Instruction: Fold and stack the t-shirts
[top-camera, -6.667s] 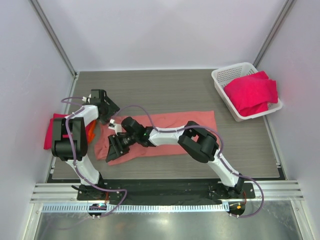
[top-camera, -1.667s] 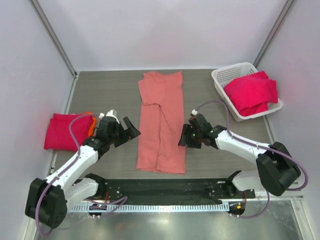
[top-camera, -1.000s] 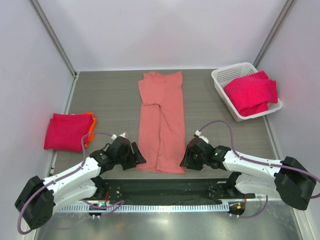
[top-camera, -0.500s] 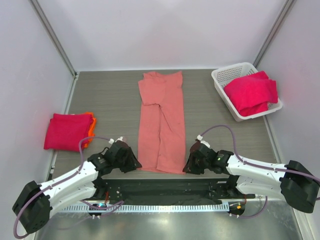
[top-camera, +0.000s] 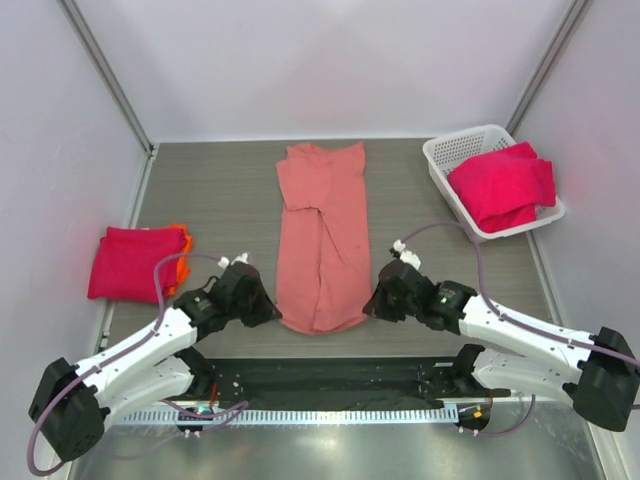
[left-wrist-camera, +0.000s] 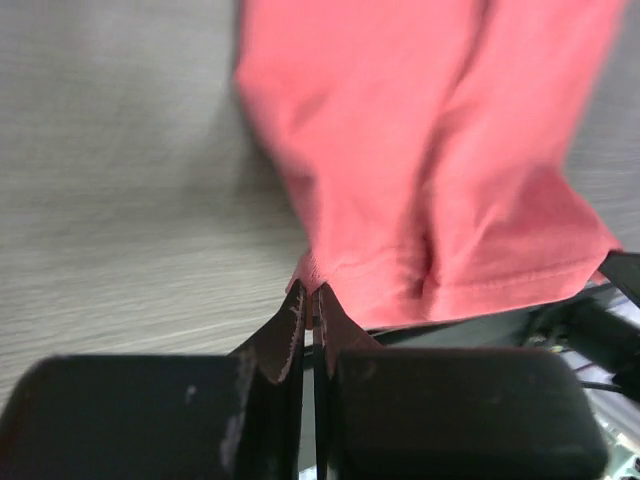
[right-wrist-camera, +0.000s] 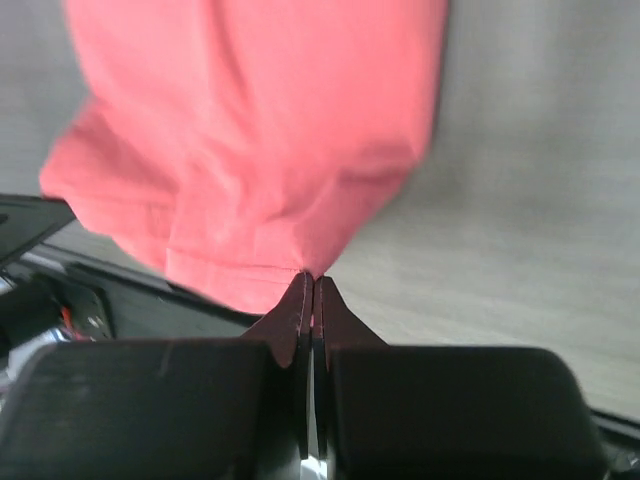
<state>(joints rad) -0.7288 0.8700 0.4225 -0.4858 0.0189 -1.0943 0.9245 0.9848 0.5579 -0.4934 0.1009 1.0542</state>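
Observation:
A salmon-pink t-shirt (top-camera: 322, 235) lies folded into a long strip down the middle of the table, its near hem lifted and drawn in. My left gripper (top-camera: 268, 312) is shut on the hem's near left corner; in the left wrist view the pink cloth (left-wrist-camera: 420, 200) runs up from the pinched jaws (left-wrist-camera: 312, 292). At the near right corner my right gripper (top-camera: 372, 306) is shut too, and the right wrist view shows the cloth (right-wrist-camera: 250, 140) pinched at the tips (right-wrist-camera: 312, 280). A folded crimson t-shirt (top-camera: 128, 262) rests at the left. More crimson t-shirts (top-camera: 503, 185) fill the basket.
A white mesh basket (top-camera: 452, 152) stands at the back right. An orange cloth edge (top-camera: 183, 245) shows beside the folded crimson pile. The black base rail (top-camera: 330, 370) runs along the table's near edge, just in front of both grippers.
Both grippers closed onto the near hem corners of the pink t-shirt. They have lifted the hem and drawn it slightly away from the near edge, bunching it.

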